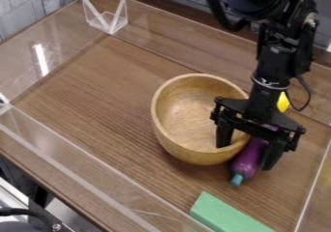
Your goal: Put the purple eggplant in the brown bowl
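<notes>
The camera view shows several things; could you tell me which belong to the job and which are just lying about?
Job: purple eggplant, brown bowl, gripper.
Lying about: green block, yellow lemon, clear plastic stand.

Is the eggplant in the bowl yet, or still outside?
Outside. The eggplant lies on the table just past the bowl's right rim, with the pincer down around it.

The eggplant (249, 159) was glossy purple with a blue-teal cap, the bowl (185, 115) light brown and grained, the desk (104, 81) dark woodgrain, the hand (256, 146) black, the block (233, 217) green.
</notes>
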Controlling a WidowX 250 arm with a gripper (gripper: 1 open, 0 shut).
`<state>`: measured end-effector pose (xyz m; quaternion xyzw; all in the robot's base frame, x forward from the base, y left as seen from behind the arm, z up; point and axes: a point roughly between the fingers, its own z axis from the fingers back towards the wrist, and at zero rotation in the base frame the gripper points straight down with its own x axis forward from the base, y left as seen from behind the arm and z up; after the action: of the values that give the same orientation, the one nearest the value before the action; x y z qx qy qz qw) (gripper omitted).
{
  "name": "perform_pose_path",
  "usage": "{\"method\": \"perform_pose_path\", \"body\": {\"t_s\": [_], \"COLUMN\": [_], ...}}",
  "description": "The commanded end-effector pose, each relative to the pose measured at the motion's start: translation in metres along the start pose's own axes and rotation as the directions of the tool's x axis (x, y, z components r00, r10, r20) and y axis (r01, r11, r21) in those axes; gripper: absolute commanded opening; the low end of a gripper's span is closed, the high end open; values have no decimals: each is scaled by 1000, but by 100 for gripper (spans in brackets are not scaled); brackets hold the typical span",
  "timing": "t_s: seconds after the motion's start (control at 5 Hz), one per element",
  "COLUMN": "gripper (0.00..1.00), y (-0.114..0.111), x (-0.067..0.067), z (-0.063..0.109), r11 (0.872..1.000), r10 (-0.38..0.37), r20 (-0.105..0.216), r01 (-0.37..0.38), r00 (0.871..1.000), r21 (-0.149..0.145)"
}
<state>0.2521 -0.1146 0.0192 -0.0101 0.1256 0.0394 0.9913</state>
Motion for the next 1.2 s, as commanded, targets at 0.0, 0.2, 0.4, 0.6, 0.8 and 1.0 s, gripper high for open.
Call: {"method": "perform_pose_path", "body": {"t_s": [0.0, 0.2, 0.4, 0.6, 0.8, 1.0], "gripper": [100, 100, 100, 100, 100, 100], "y": [-10, -11, -11, -11, -12, -12], "x": [-13, -13, -13, -13, -12, -12], "z": [-14, -14, -14, -14, -13, -13], "r11": [1000, 1000, 1000, 1000, 1000, 1000], "r10": [-24, -22, -20, -18, -16, -14], "r20": [-50, -52, -54, -56, -59, -61], "r01": [24, 23, 21, 19, 17, 15], "r00": [998, 998, 998, 998, 998, 998], "r21": [9, 10, 11, 12, 13, 14]}}
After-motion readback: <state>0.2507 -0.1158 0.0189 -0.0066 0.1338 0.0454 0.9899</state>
